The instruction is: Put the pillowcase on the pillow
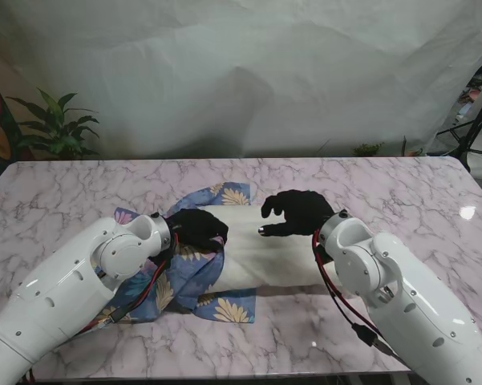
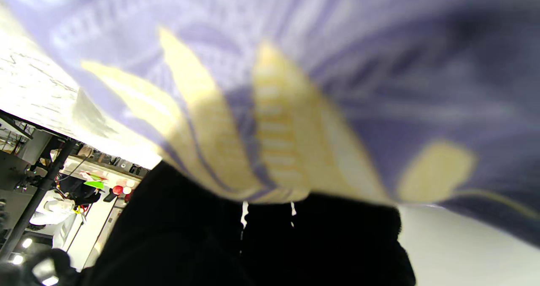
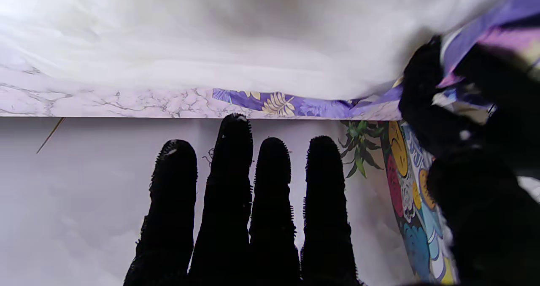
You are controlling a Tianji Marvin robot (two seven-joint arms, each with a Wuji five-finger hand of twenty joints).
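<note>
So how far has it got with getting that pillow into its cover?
Partly done: the floral pillowcase is bunched over the left end of the white pillow. In hand: the left hand grips the fabric at the opening, while the right hand hovers open over the pillow. Left to do: most of the pillow is bare, so the case must be drawn along its length.

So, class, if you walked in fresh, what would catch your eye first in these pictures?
Mid-table lies a plump white pillow, its left end wrapped in a blue pillowcase with yellow leaf prints. The black-gloved left hand grips that fabric, while the black-gloved right hand hovers open over the pillow. Beneath them spreads a pale veined marble table.
</note>
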